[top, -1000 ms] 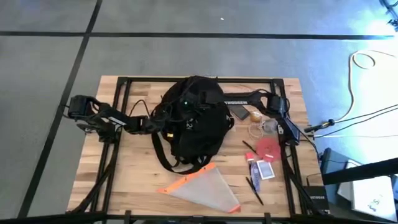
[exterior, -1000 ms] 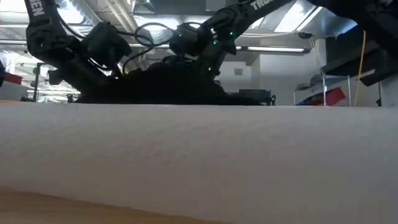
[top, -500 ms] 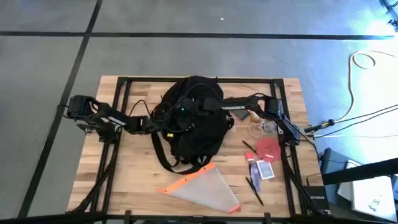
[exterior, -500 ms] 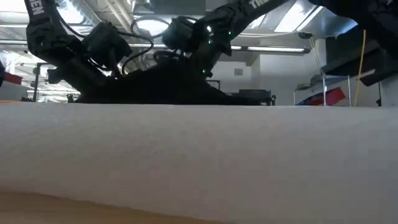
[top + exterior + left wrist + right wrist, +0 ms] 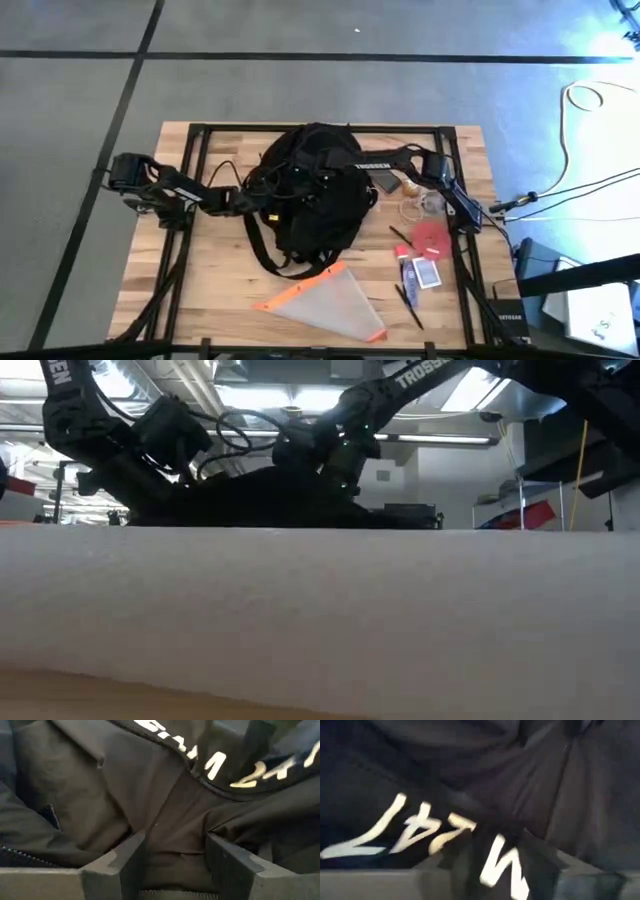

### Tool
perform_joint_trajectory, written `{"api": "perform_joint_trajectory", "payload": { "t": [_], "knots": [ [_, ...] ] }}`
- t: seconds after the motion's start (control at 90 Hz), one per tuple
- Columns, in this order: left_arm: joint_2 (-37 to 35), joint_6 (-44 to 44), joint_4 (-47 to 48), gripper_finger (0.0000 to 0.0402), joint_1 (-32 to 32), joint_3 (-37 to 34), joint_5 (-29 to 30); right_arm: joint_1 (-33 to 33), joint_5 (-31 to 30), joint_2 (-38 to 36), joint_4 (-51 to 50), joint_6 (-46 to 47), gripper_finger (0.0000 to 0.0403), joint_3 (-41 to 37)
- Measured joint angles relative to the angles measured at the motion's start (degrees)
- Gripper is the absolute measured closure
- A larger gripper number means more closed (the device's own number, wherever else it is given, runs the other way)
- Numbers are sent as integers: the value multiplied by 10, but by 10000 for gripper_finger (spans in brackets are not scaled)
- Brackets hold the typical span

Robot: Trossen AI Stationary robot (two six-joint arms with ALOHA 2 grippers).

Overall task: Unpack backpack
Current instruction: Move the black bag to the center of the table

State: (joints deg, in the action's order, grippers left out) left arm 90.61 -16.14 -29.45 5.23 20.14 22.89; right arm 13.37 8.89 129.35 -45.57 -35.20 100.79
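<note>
The black backpack [image 5: 310, 195] lies flat in the middle of the table, its straps trailing toward the near edge. Its white lettering [image 5: 215, 765] shows in both wrist views. My left gripper [image 5: 266, 205] comes in from the table's left and is shut on black fabric at the backpack's left side. My right gripper [image 5: 300, 180] reaches in from the right, low over the backpack's top, close above the lettering [image 5: 420, 827]. The backpack's folds and the arm itself hide what the right gripper does. My left gripper pinches a bunched fold of the backpack's black fabric [image 5: 175, 842] between its two fingers [image 5: 131, 857], just below the lettered panel. It comes slanting down from the table's left. Creases run out from the pinched fold, and the backpack's body rests on the table.
A translucent pouch with orange trim [image 5: 330, 305] lies near the front edge. Small items lie right of the backpack: a dark box [image 5: 385, 181], a red disc [image 5: 432, 238], a card [image 5: 428, 275] and pens [image 5: 408, 300].
My right gripper has swung over the backpack's top toward the near edge, then back toward the right and lower. My left gripper has kept still on the fabric.
</note>
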Motion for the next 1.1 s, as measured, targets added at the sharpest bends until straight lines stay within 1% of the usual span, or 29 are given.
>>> {"api": "perform_joint_trajectory", "payload": {
  "t": [0.078, 0.144, 0.189, 0.244, 0.378, 0.5, 0.578, 0.656, 0.722, 0.833, 0.978, 1.044, 1.1],
  "knots": [
    [0, 0, 1, 217, 0, 0, 0, 2, -13, -8, -50, 5, 330, -4],
    [0, 1, 3, 217, 0, 0, 0, 3, -20, -15, -72, 6, 375, -4],
    [0, 2, 4, 217, 0, 0, 0, 5, -30, -23, -102, 10, 391, -4],
    [0, 3, 5, 217, 0, 0, 1, 6, -34, -34, -127, 26, 395, -4],
    [0, 2, 5, 217, 0, 0, 0, 10, -36, -52, -140, 38, 402, -5],
    [0, 2, -3, 217, 0, -1, 0, 10, -49, -78, -57, 61, 402, -4],
    [0, 12, -19, 217, 0, -2, -6, 8, -55, -81, -11, 46, 399, -3],
    [2, 27, -51, 217, -5, -3, -27, 1, -81, -74, 16, 18, 382, -4],
    [3, 39, -87, 217, -15, -3, -35, -5, -87, -67, 37, -1, 355, -4],
    [3, 60, -140, 217, -34, -4, -47, -11, -87, -54, 45, -31, 287, -4],
    [17, 75, -166, 217, -47, -2, -46, -23, -86, -45, 53, -102, 193, -4],
    [32, 72, -171, 217, -48, -2, -44, -30, -92, -40, 57, -146, 161, -4],
    [46, 62, -176, 217, -48, -2, -42, -34, -107, -37, 59, -171, 145, -4]
  ]
}}
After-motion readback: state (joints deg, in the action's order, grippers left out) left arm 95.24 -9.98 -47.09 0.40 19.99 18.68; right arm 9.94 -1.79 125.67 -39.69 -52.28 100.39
